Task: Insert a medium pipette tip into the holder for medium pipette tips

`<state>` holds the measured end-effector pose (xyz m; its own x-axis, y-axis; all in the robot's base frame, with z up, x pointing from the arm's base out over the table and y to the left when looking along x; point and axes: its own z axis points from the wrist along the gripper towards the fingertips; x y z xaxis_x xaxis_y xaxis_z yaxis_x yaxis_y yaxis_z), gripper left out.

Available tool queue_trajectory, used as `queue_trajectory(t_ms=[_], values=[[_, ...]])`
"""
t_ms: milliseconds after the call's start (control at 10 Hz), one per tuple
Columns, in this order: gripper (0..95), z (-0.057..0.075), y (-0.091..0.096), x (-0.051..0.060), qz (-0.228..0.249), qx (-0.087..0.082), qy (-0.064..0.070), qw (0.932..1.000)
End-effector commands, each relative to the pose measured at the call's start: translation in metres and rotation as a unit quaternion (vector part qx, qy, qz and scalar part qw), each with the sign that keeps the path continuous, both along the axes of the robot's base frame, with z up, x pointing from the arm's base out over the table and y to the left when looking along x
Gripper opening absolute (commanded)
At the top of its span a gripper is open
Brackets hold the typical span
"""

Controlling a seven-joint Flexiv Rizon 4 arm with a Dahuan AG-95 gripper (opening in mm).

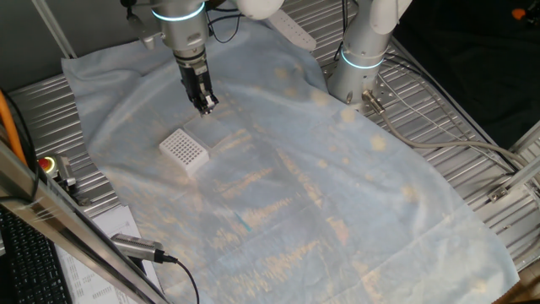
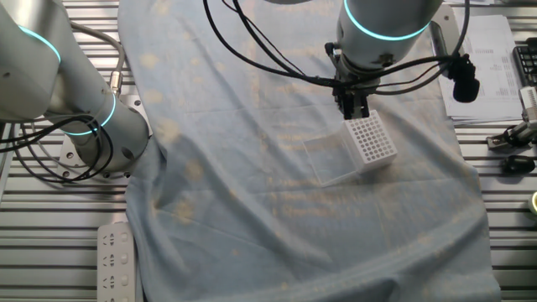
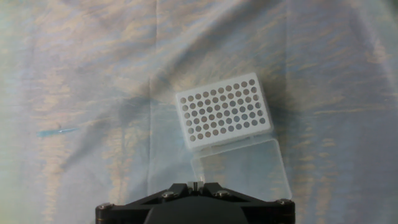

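Tip (image 3: 57, 132) seemingly far from claw (image 3: 196, 185).

A robotics lab bench: a ribbed metal table (image 1: 439, 127) draped with pale cloth (image 1: 337, 194), robot-arm bases at frame top, trailing cables (image 1: 430, 105), keyboard (image 1: 25, 253) lower left.

White holder (image 3: 224, 111) with hole grid sits mid-frame on cloth-covered tabletop (image 3: 93, 62), clear lid (image 3: 242, 169) touching its near edge. Teal pipette tip (image 3: 57, 132) lies far left. End effector (image 3: 196, 185) at bottom edge, fingers together.
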<state>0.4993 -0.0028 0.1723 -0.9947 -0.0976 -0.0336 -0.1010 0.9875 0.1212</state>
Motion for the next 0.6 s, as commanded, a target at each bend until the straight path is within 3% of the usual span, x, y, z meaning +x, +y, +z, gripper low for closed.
queue_trajectory(t_ms=[100, 300, 500, 600], values=[[0.0, 0.0001, 0.0000, -0.0003, -0.024, -0.006, 0.016, 0.9996], [0.0, 0.0002, -0.0001, -0.0003, -0.024, -0.016, 0.034, 0.9990], [0.0, 0.0002, -0.0001, -0.0003, -0.014, -0.061, 0.034, 0.9975], [0.0, 0.0002, -0.0001, -0.0003, -0.011, -0.065, 0.034, 0.9973]])
